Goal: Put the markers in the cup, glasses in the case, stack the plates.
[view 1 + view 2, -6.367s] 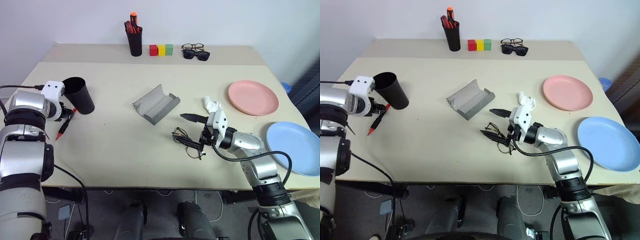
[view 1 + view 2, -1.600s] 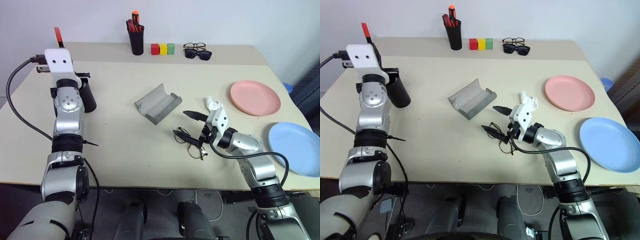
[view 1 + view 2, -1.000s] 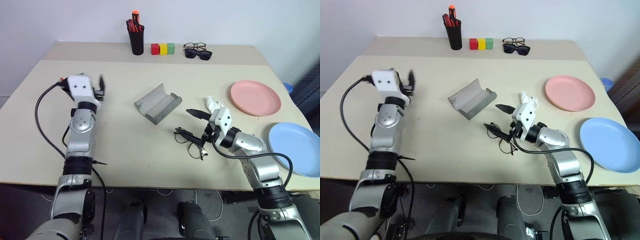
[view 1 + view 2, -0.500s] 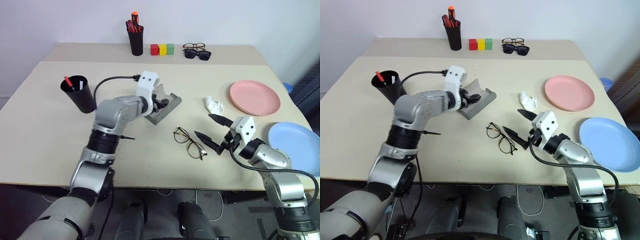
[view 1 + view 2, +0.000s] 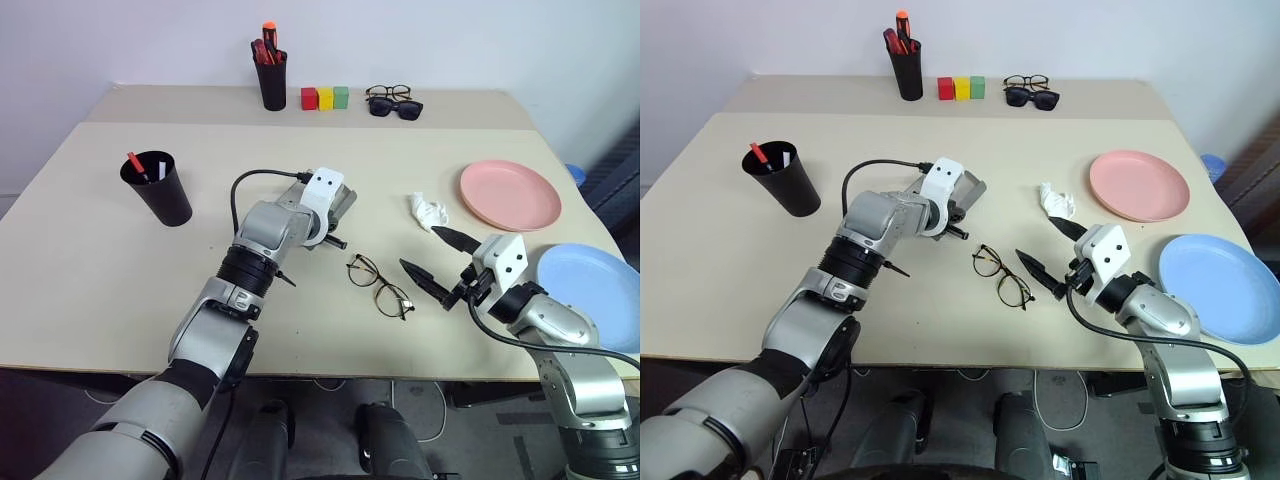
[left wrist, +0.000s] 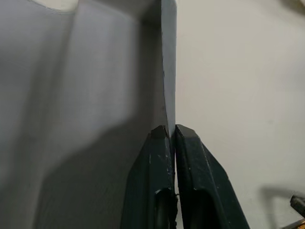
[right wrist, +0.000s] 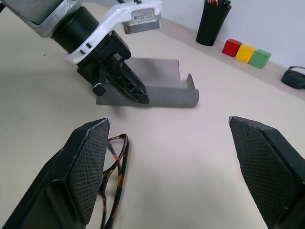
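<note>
The grey case (image 7: 167, 90) lies open at mid-table. My left gripper (image 5: 330, 238) is shut on its thin near edge, which is pinched between the two fingers in the left wrist view (image 6: 171, 129). The wire-frame glasses (image 5: 380, 285) lie folded on the table just in front of the case. My right gripper (image 5: 434, 262) hovers open to their right, apart from them. A red marker (image 5: 134, 162) stands in the black cup (image 5: 160, 192) at the left. The pink plate (image 5: 507, 195) and the blue plate (image 5: 590, 295) lie side by side at the right, unstacked.
A crumpled white tissue (image 5: 427, 209) lies between the case and the pink plate. On the back strip stand a black pen holder (image 5: 270, 78) with red pens and three coloured blocks (image 5: 322, 97), and two more pairs of spectacles (image 5: 392, 101) lie there.
My left arm has swung from the cup over to the case, and its fingers have shut on the case's edge. My right gripper has drawn back to the right, away from the glasses.
</note>
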You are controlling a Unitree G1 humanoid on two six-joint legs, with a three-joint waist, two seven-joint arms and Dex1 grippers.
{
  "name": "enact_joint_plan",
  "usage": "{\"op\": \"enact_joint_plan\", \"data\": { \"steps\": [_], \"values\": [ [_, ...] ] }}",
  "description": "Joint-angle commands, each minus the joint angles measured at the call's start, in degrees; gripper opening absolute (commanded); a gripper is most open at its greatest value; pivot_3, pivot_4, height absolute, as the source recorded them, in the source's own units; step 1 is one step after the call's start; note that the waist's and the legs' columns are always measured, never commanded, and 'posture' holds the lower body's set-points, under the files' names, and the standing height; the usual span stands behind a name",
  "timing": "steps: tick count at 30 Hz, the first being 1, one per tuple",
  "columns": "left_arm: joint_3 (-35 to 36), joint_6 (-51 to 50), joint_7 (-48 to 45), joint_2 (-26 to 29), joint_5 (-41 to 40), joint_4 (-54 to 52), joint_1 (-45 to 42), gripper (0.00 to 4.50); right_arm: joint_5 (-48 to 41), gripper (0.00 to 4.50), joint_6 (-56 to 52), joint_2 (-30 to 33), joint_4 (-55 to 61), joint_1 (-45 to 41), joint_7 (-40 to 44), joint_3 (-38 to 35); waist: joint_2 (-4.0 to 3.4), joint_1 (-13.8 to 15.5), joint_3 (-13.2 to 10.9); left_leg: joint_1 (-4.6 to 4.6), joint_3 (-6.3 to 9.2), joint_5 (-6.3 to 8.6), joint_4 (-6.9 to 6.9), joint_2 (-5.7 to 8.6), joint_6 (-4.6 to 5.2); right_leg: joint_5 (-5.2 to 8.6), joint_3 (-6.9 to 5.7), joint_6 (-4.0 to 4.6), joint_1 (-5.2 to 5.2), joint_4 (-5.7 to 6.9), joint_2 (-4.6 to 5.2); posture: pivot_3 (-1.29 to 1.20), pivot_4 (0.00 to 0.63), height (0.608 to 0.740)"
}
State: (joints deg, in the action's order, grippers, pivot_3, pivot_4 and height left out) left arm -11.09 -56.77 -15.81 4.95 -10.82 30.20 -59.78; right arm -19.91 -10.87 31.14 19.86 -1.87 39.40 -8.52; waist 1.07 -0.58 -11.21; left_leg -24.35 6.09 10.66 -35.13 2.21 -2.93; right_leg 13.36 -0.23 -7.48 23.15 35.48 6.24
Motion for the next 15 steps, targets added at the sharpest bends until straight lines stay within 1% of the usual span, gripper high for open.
{"op": "enact_joint_plan", "data": {
  "steps": [1, 3, 5, 8, 11, 15],
  "values": [
    [-2.26, 1.12, -6.03, 2.39, 0.66, -3.60, -0.66, 0.08, -0.36, 4.08, -0.02, 0.12, 3.39, 0.30, -1.22, -0.92, 0.00, -0.15, 0.00, 0.00, 0.00, 0.00, 0.00, 0.00, 0.00, 0.00, 0.00, -0.01, 0.00, 0.00, 0.00, 0.00, 0.150, 0.740],
    [-4.74, 0.01, -12.48, 5.32, -0.58, -7.54, 0.59, 0.08, -0.29, 4.08, -0.04, 0.05, 3.49, 0.32, -1.52, -0.67, -0.01, -0.24, -0.01, 0.00, 0.00, 0.00, 0.01, -0.01, 0.00, 0.00, 0.00, 0.00, 0.03, 0.01, 0.00, 0.00, 0.150, 0.740],
    [-9.30, 0.35, -22.04, 11.37, -1.66, -13.85, 3.21, 0.08, -0.32, 4.08, 0.17, 0.02, 3.20, 0.23, -1.53, -0.56, -0.03, -0.40, -0.01, -0.01, -0.01, 0.00, 0.04, -0.01, -0.01, -0.02, 0.00, 0.06, 0.05, 0.01, 0.00, 0.00, 0.150, 0.740],
    [-14.39, 4.49, -35.42, 21.52, -2.64, -21.89, 7.21, 0.08, -0.39, 4.08, 0.65, 0.10, 2.35, 0.03, -1.19, -0.55, -0.07, -0.52, -0.02, 0.00, -0.03, 0.00, 0.12, -0.05, -0.01, 0.01, 0.02, 0.36, 0.11, 0.01, -0.01, 0.00, 0.150, 0.740],
    [-17.49, 9.87, -42.76, 28.18, -0.85, -24.44, 9.30, 0.08, -0.42, 4.08, 1.06, 0.13, 1.73, 0.02, -0.84, -0.57, -0.08, -0.13, -0.03, -0.01, -0.02, 0.00, 0.11, -0.06, -0.01, 0.02, 0.03, 0.43, 0.14, 0.04, -0.01, 0.00, 0.150, 0.740],
    [-18.43, 15.03, -49.50, 33.02, 0.45, -24.10, 10.09, 0.08, -0.41, 4.08, 1.38, 0.12, 1.96, 0.78, -0.70, -0.76, -0.08, 0.23, -0.02, -0.06, -0.02, 0.00, 0.01, -0.02, 0.00, 0.07, 0.02, 0.58, 0.05, -0.11, 0.06, 0.00, 0.150, 0.740]
  ]
}}
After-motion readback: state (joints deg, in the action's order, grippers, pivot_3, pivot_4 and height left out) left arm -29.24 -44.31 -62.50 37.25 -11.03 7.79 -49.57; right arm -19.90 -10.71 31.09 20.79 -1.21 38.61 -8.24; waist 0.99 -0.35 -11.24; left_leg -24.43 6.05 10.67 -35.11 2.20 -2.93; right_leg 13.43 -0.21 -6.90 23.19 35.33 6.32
